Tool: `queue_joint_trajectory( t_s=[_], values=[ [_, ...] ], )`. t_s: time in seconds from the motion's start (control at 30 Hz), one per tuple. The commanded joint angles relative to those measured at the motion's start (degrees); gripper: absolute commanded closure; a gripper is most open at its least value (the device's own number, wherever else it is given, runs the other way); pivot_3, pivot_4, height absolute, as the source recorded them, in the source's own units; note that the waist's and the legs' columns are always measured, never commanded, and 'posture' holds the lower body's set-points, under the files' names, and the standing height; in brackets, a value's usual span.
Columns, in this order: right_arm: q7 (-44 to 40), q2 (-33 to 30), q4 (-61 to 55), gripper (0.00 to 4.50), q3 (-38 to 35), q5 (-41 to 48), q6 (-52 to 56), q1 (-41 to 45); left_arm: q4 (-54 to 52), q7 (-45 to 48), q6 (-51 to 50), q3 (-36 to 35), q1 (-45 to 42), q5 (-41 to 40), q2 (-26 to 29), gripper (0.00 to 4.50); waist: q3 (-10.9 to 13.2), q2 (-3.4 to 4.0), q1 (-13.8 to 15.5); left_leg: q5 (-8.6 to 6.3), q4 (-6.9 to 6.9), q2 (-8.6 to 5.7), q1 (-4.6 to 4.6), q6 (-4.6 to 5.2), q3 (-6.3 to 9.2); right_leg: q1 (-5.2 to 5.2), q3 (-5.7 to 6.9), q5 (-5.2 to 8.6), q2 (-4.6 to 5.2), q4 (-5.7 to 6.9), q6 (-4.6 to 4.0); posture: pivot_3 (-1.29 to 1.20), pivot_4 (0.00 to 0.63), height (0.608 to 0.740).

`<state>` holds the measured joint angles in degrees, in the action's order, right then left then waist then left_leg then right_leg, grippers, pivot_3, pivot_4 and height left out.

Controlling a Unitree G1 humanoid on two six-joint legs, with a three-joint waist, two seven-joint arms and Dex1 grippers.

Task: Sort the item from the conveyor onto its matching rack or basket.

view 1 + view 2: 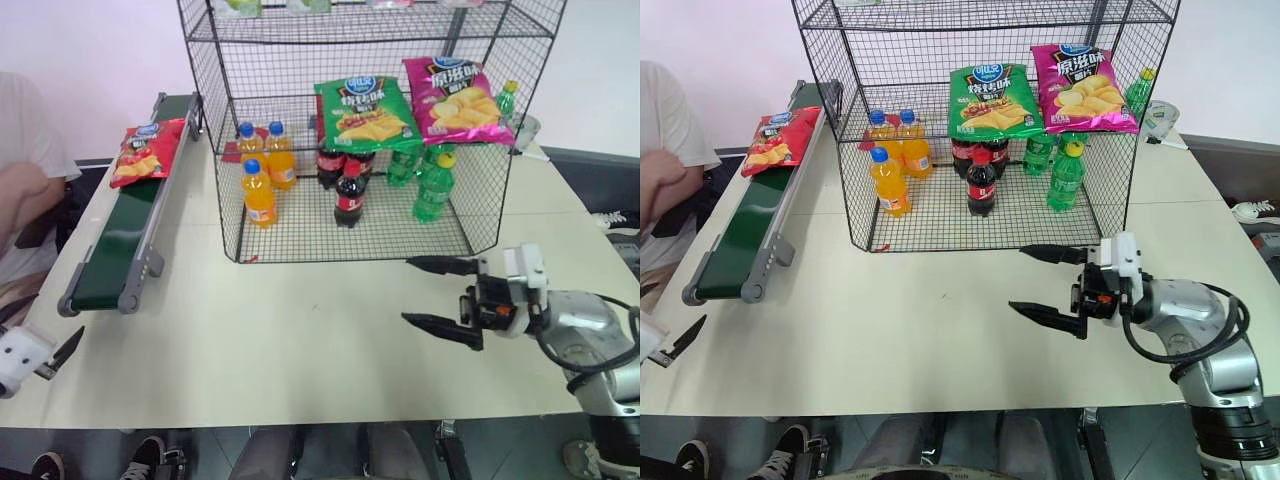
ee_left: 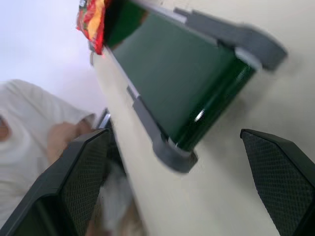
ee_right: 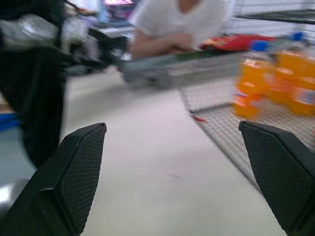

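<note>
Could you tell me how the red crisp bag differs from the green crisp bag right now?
The red crisp bag lies on the conveyor, outside the rack; the green crisp bag sits on a shelf inside the rack, above the cola bottles. Both are glossy bags picturing yellow chips, and neither is held.

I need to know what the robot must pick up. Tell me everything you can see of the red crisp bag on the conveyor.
The red crisp bag is glossy, sealed-looking and puffed, printed with yellow chips and a round blue logo near its top edge. It lies flat toward the far end of the dark green conveyor, slightly askew, one side overhanging the belt's outer edge. It rests on the belt alone; neither gripper touches it. A person's arm is nearby, apart from it.
</note>
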<state>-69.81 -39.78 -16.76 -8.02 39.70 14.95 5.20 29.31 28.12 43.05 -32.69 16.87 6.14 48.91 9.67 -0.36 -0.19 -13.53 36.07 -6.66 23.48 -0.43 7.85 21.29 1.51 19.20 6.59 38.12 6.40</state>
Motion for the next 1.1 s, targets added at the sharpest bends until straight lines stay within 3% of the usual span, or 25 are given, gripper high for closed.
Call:
queue_joint_trajectory(
  t_s=[0.03,0.1,0.4,0.83,1.1],
  values=[
    [0.2,1.3,-0.6,0.00,1.2,0.0,-0.4,2.2,-1.2,-10.3,5.0,-1.4,1.0,9.7,2.6,0.06,0.0,-0.04,0.2,0.00,0.00,0.00,0.00,0.00,0.00,0.00,0.00,0.00,0.00,0.00,0.00,0.00,0.150,0.740],
    [0.3,1.4,-0.3,0.00,1.7,-0.3,-0.2,2.5,-2.2,-15.1,6.4,-1.2,2.1,14.6,3.2,0.06,0.0,-0.06,0.6,0.00,-0.02,0.00,0.00,0.00,0.00,0.02,0.00,0.00,-0.01,0.00,0.00,0.00,0.150,0.740],
    [0.6,1.3,1.3,0.00,2.4,-1.0,0.1,4.0,-1.4,-26.0,6.5,2.1,5.5,21.9,4.2,0.06,0.0,-0.06,0.8,0.00,-0.03,0.01,-0.01,-0.01,-0.01,0.04,0.00,-0.01,-0.05,0.04,0.01,0.00,0.150,0.740],
    [1.1,1.6,1.7,0.00,2.7,-1.6,-0.3,4.3,5.1,-34.7,6.3,8.6,4.3,25.3,7.7,0.06,0.0,-0.06,0.8,0.00,-0.04,0.02,-0.02,-0.01,-0.01,0.04,0.01,-0.02,-0.08,0.06,0.02,0.00,0.150,0.740],
    [1.8,1.8,1.8,0.00,2.5,-2.2,-0.1,4.7,8.9,-37.5,5.2,14.0,-1.4,25.5,8.5,0.06,0.0,-0.07,0.8,0.00,-0.01,0.01,-0.02,-0.01,-0.01,0.04,0.01,-0.02,-0.08,0.09,0.03,0.00,0.150,0.740]
  ],
)
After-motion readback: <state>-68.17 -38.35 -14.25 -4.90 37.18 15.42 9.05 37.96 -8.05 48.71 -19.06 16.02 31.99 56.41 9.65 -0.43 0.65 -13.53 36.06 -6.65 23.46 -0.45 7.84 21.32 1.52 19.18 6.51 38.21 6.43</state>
